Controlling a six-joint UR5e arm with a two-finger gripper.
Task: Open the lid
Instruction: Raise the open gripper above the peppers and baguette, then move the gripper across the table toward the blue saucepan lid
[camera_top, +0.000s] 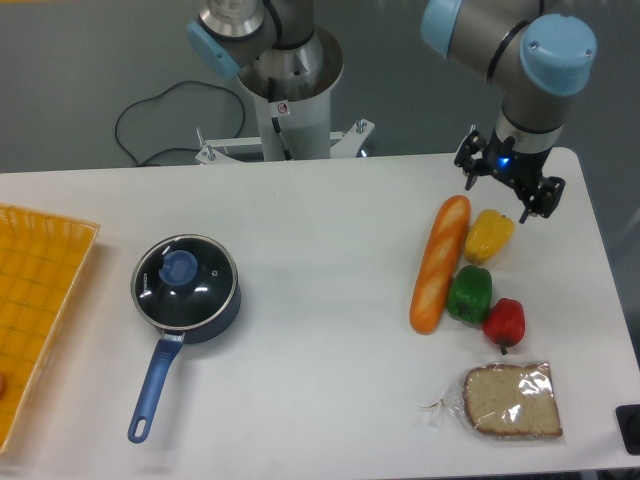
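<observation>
lid (187, 279): seated on saucepan (178, 316), contents unclear | hand (504, 187): released, above yellow pepper (489, 235)

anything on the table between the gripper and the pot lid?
Mostly bare white table in the camera view. Only the baguette's upper end sits near the line, just below the gripper; the lid is far left.

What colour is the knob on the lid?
Blue, on the clear glass lid; the fixed camera view shows it.

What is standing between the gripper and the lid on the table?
Nothing visible. The gripper hangs above the right end, near the baguette; the lid sits on the saucepan far left, with bare table between them.
</observation>
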